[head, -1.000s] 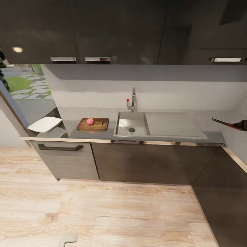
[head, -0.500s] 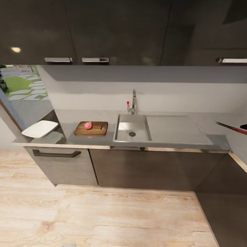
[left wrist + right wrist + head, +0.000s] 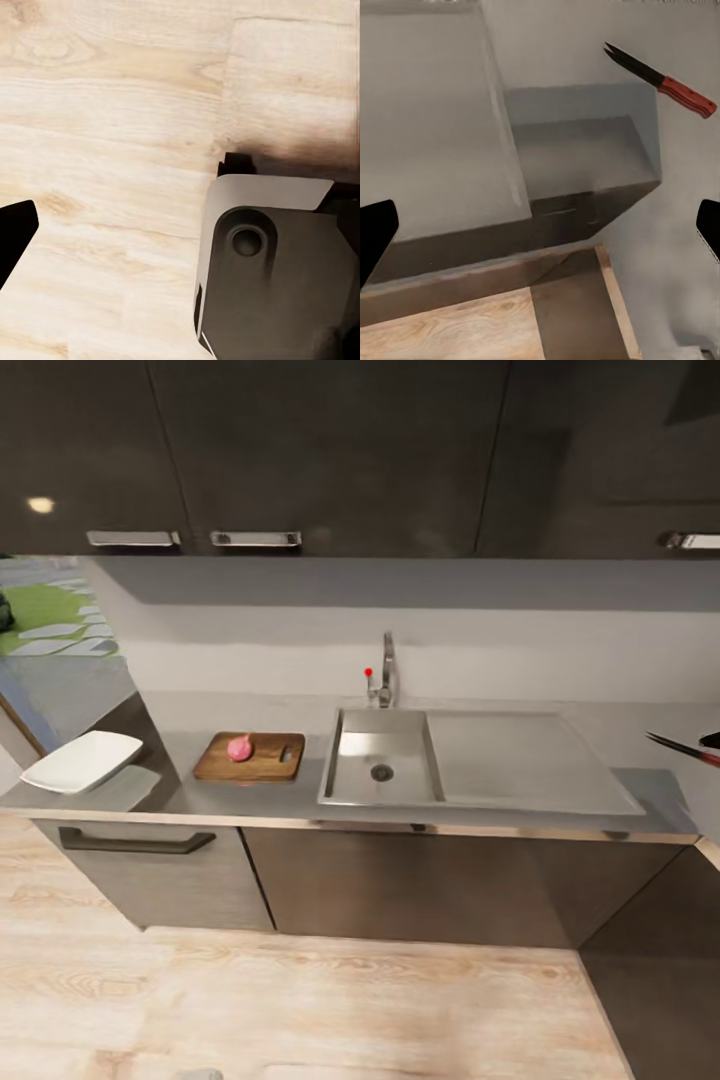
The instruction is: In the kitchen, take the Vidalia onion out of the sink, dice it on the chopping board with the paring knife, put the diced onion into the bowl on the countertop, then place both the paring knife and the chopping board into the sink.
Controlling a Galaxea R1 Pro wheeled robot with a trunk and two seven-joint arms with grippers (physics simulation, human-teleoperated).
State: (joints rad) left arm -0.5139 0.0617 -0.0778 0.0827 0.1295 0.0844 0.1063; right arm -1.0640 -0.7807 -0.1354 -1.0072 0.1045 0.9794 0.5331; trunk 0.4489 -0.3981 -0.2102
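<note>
On the countertop [image 3: 560, 805]: chopping board [image 3: 262, 764] carrying the Vidalia onion [image 3: 239, 747], evidently staged for dicing; sink [image 3: 380, 772] just beside it; bowl [image 3: 80, 760] at the far left. Paring knife [image 3: 660, 79] off to the right, unheld. Right gripper [image 3: 540, 225] spread wide, empty. Left gripper [image 3: 112, 247] over wooden floor [image 3: 112, 97], jaw state indeterminate.

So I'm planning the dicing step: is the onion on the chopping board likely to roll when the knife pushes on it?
Probably. The onion looks rounded, with nothing beside it on the flat chopping board, so a sideways push may send it rolling. It looks small against the board, so likely light and easily nudged. Steadying it from above seems wise.
</note>
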